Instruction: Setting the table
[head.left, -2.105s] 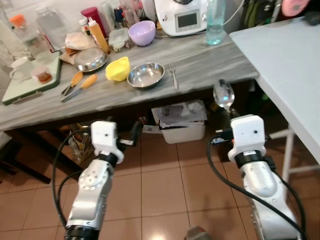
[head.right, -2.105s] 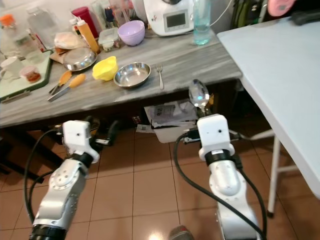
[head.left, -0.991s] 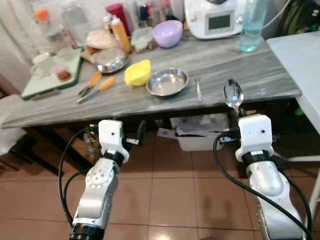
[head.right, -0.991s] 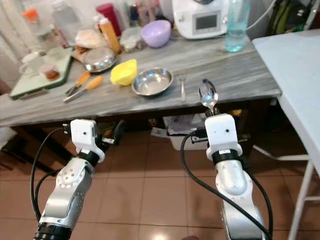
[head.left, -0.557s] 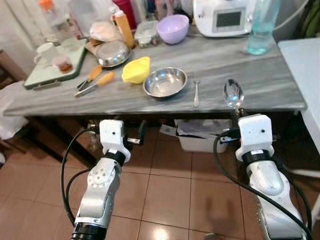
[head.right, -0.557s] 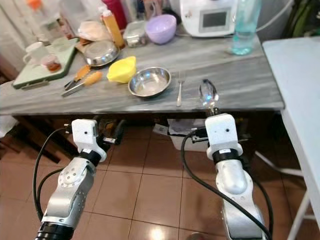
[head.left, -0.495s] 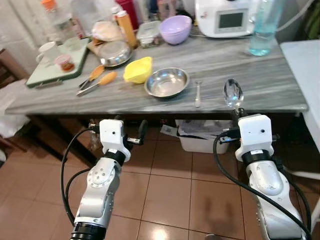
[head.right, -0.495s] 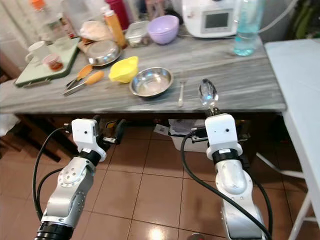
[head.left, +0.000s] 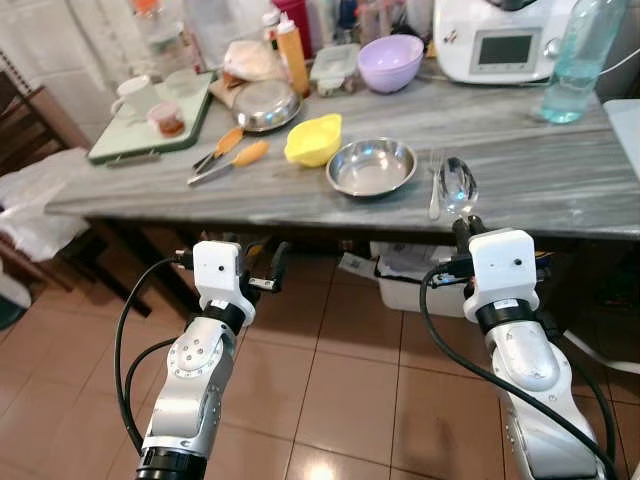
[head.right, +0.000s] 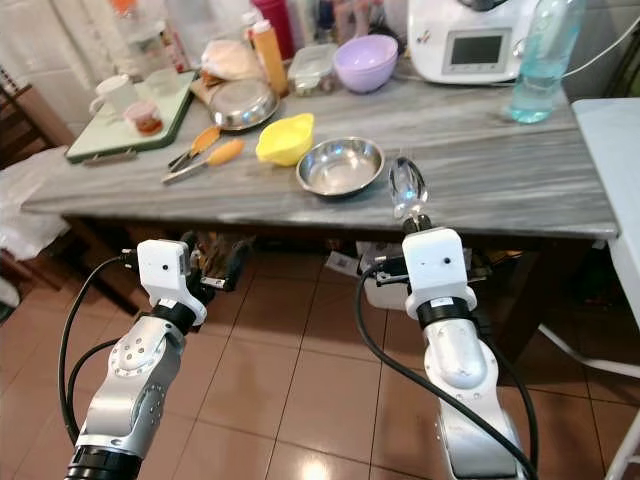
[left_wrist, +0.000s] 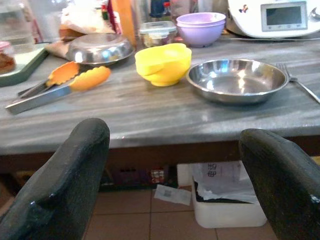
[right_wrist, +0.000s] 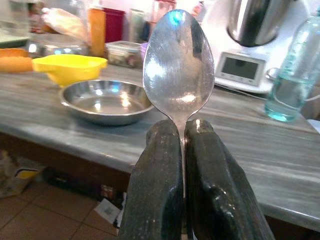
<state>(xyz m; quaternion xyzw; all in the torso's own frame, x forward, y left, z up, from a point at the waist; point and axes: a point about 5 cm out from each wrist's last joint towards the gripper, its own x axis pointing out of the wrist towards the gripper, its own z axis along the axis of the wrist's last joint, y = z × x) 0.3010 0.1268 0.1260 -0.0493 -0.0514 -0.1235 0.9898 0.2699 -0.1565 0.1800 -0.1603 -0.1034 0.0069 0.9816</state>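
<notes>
My right gripper (right_wrist: 182, 165) is clenched on a spoon (right_wrist: 178, 60), bowl upward, held just off the front edge of the grey bench (head.left: 560, 180). My left gripper (left_wrist: 172, 175) is held just off that front edge with its fingers spread wide and nothing between them. On the bench, near the front edge, a steel bowl (head.left: 371, 166) sits between a yellow bowl (head.left: 313, 139) and a fork (head.left: 434, 184). A white appliance (right_wrist: 245, 55) at the back edge has a display, but I can't read any writing on it.
</notes>
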